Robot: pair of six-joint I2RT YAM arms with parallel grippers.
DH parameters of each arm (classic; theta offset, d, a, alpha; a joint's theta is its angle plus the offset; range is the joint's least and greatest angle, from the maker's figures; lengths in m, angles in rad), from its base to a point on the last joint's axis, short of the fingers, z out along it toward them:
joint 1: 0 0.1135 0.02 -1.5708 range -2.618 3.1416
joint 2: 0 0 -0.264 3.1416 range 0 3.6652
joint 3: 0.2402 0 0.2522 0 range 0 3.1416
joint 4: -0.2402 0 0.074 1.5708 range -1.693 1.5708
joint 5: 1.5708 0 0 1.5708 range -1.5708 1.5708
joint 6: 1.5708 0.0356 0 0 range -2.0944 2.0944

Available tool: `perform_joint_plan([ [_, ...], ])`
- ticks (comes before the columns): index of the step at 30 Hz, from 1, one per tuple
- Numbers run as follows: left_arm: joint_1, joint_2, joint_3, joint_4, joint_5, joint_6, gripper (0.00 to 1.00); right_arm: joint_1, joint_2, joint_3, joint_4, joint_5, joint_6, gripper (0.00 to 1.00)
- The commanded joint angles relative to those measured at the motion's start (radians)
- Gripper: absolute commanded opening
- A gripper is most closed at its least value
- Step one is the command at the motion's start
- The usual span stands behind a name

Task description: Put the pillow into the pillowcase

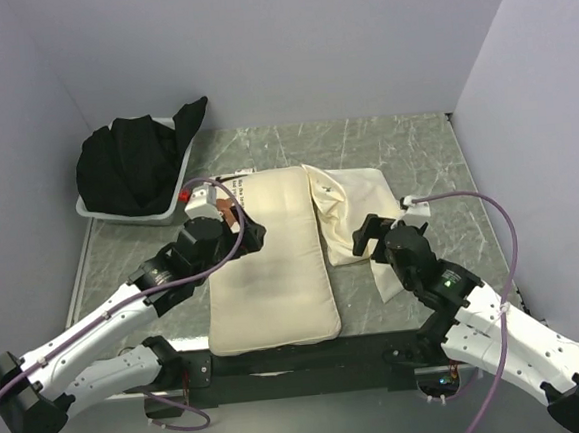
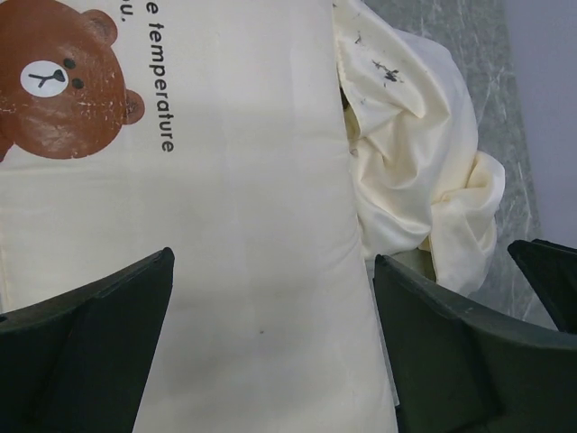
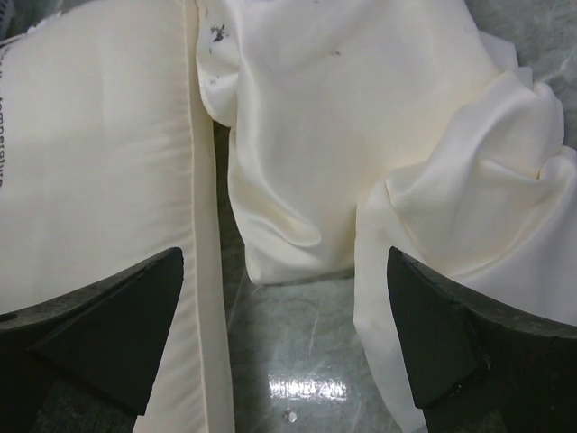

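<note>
Left gripper [image 2: 270, 271] and right gripper [image 3: 284, 262] hover spread wide, empty, above pillow [image 1: 274, 278] and pillowcase [image 1: 354, 206]. Pinching 2 cloth layers together could seal the opening.

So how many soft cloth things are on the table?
3. The pillow lies in the middle, the pillowcase crumpled against its right edge, the black cloth heaped in a tray at the far left. The heap may hide more.

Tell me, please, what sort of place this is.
Probably a robot test cell: plain walls enclose a stone-look table, and a left arm and right arm are bolted at its near edge.
</note>
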Motion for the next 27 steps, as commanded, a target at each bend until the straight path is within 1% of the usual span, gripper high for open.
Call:
perform_joint_plan([
  [1,0.0,-0.086,0.003,-0.044,-0.03,-0.013,0.97,-0.001,0.018,0.067,-0.021,-0.032,0.023,1.0],
  [6,0.0,-0.123,-0.006,-0.044,-0.037,0.009,0.97,0.001,0.032,0.096,-0.037,-0.021,0.036,1.0],
  [10,0.0,-0.125,0.002,-0.059,-0.046,-0.008,0.97,0.001,0.05,0.115,-0.052,-0.009,0.048,1.0],
  [12,0.0,-0.128,0.006,-0.082,-0.075,-0.022,0.97,0.001,0.075,0.134,-0.056,0.002,0.053,1.0],
  [17,0.0,-0.142,0.008,-0.111,-0.116,-0.037,0.97,0.001,0.133,0.19,-0.055,-0.039,0.043,1.0],
  [21,0.0,-0.146,-0.014,-0.107,-0.132,-0.048,0.97,0.001,0.147,0.176,0.005,-0.082,0.039,1.0],
  [24,0.0,-0.14,-0.035,-0.11,-0.15,-0.074,0.97,0.001,0.165,0.159,0.031,-0.064,0.031,1.0],
  [27,0.0,-0.134,-0.043,-0.141,-0.169,-0.094,0.97,-0.001,0.205,0.164,0.061,-0.068,-0.01,1.0],
])
